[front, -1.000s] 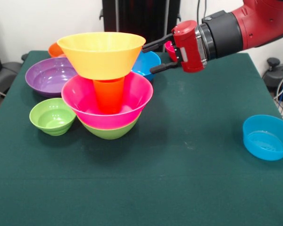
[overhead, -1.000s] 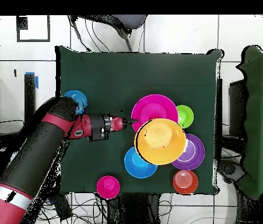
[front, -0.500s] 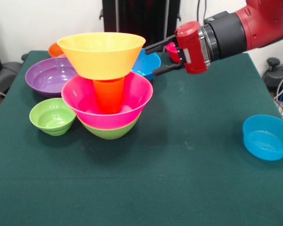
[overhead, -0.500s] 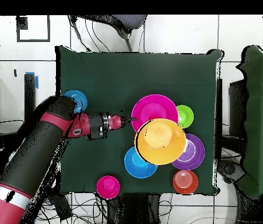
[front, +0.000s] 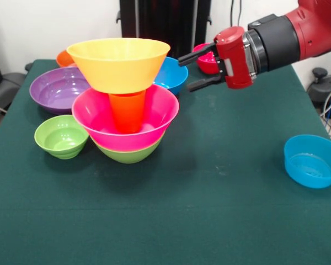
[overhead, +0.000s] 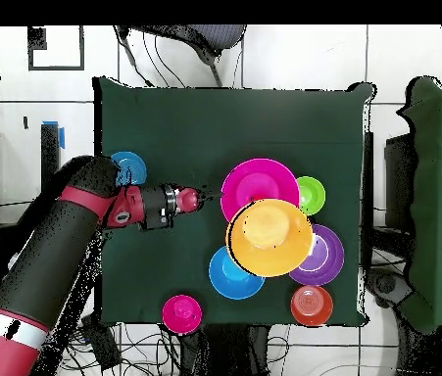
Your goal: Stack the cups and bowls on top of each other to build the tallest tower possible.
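Gripper (front: pixel 188 70) is hanging above the cloth with jaws spread and holding nothing, fingers pointing sideways at the tower (front: pixel 124 105). Tower is standing just beyond the fingertips, apart from them: green bowl (front: pixel 129 155) lowest, pink bowl (front: pixel 154 118) nested in it, orange cup (front: pixel 127 110) standing upright in the pink bowl, and the large yellow-orange bowl (front: pixel 118 63) sitting on the cup. In the overhead view the gripper (overhead: pixel 208 199) is sitting just beside the pink rim, not touching. Behind the jaws, a blue bowl (front: pixel 174 74) and a small pink bowl (front: pixel 207 59) are resting on the table (front: pixel 209 210). Past the tower from the jaws are a purple bowl (front: pixel 58 88), a small green bowl (front: pixel 62 136) and an orange bowl (front: pixel 64 58). Another blue bowl (front: pixel 313 160) is lying well apart, on the wrist side.
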`<control>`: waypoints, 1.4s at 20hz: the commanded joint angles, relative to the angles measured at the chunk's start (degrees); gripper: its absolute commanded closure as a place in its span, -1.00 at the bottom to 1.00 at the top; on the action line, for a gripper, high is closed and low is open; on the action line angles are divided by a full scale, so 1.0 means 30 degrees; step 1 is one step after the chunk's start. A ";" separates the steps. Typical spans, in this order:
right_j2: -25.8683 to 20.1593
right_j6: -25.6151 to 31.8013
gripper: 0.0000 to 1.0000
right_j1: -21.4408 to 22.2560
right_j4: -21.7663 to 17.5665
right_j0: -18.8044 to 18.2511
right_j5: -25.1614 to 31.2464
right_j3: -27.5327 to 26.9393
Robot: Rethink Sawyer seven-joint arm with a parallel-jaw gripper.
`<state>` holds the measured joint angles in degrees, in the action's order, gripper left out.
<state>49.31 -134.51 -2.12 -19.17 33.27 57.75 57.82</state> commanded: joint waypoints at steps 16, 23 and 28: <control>-0.2831 -0.1056 -1.00 -0.0523 0.1554 -0.0325 0.1902 -0.2254; -0.3024 -0.0923 -1.00 -0.0538 0.2061 -0.0737 0.1922 -0.2932; -0.3470 0.0117 -1.00 -0.0129 0.2633 -0.1194 0.2026 -0.3019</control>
<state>48.93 -134.51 -2.63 -15.37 32.16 58.73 52.17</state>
